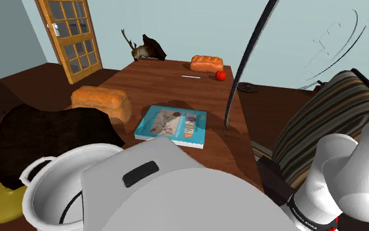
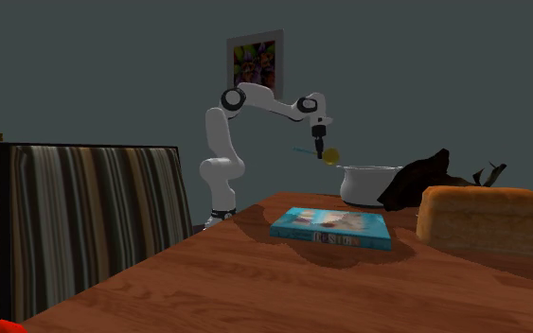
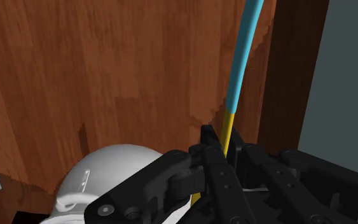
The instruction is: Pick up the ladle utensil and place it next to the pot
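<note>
Ladle (image 3: 238,70), blue and yellow handle, is pinched between the black gripper (image 3: 225,139) fingers, hanging in the air above the wooden table (image 3: 75,76). White pot (image 3: 110,172) sits close by underneath.

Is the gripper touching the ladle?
Touching. Wrist view: the gripper clasps the ladle at its yellow handle part, a finger on each side.

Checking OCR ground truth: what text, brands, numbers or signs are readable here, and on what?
Little reads clearly.
Book cover: title lettering, too blurred to read.
Arm link by the stand: small white lettering, "FRANKA EMIKA".
Framed wall picture: no legible text.
Ladle in the claw: no markings.
</note>
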You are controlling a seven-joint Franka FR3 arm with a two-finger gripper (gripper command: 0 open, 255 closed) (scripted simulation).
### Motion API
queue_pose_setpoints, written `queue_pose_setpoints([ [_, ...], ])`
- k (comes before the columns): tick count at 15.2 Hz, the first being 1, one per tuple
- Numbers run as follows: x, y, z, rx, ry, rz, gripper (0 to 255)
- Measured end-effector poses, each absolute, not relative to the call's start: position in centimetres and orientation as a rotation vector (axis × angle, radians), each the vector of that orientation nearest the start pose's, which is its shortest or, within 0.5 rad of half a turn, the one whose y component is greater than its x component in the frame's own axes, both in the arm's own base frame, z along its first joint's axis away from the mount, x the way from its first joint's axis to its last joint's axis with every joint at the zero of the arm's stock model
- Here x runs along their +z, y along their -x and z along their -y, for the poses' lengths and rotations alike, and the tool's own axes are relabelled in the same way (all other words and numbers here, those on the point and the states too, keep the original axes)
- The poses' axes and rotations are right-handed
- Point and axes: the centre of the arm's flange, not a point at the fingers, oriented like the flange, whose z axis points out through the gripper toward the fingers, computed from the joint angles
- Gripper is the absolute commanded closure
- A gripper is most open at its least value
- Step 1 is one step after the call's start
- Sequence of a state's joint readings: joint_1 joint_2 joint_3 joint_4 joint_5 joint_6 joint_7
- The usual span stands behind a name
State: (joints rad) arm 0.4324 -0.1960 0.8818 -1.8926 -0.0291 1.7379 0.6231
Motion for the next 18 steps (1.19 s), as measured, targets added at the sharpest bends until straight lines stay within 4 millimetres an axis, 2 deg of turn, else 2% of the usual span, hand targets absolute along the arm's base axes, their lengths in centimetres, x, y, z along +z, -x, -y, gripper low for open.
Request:
queue_pose_setpoints([
  [18,45.6,-10.9,-51.0,-0.214,3.072,1.095,255],
])
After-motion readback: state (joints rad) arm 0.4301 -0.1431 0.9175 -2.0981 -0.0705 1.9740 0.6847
